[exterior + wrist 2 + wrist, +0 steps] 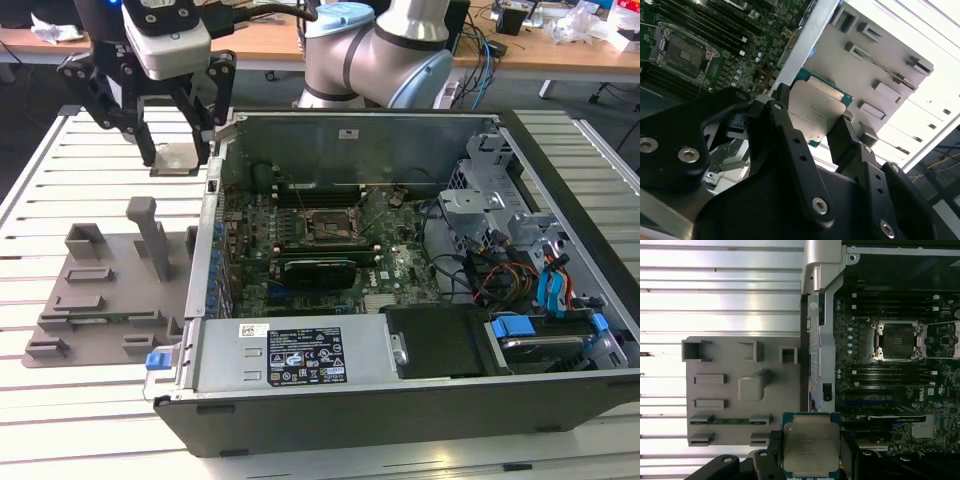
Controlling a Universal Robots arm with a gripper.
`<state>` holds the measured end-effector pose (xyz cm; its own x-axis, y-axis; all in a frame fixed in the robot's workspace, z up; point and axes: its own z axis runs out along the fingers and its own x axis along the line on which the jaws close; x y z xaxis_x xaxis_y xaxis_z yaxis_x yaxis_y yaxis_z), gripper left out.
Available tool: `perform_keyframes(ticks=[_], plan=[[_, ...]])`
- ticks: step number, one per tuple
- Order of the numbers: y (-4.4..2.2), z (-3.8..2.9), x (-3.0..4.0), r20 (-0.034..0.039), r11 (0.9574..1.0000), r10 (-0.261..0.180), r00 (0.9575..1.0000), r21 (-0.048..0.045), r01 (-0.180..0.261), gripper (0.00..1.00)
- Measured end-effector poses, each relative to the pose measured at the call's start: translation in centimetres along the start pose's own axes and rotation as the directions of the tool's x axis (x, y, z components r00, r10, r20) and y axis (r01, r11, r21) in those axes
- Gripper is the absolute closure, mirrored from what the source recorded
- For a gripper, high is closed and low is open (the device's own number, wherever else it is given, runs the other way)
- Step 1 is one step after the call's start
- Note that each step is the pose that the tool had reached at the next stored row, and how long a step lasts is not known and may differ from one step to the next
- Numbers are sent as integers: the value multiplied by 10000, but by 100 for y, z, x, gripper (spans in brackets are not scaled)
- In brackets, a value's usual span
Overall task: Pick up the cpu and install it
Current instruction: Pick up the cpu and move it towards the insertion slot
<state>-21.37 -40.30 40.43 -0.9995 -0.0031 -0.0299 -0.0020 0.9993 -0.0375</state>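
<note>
1. The cpu, a flat square with a shiny silver-grey metal lid and a thin green rim, is pinched at two opposite edges between the black jaws and held aloft.
2. Beneath it, a matte grey plastic tray with posts and slots lies on the white slatted worktop.
3. Beside the tray, an open metal computer case holds a green motherboard with a square, metal-framed socket.
</note>
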Motion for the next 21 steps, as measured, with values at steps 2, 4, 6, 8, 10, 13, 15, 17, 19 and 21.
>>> perform_keyframes(ticks=[2,4,6,8,10,13,15,17,19,21], plan=[[0,5,-33,0,10000,0,10000,1,0,45],[0,11,-68,1,10000,1,10000,2,-1,45],[0,18,-105,0,10000,0,10000,3,0,45],[0,23,-136,0,10000,0,10000,3,0,45],[0,28,-156,0,10000,-1,10000,3,1,45],[1,37,-201,0,10000,0,10000,4,0,45],[1,45,-223,0,10000,0,10000,4,0,45],[1,51,-241,1,10000,0,10000,4,0,45],[2,57,-258,0,10000,0,10000,4,0,45],[2,64,-276,0,10000,0,10000,4,0,45]])
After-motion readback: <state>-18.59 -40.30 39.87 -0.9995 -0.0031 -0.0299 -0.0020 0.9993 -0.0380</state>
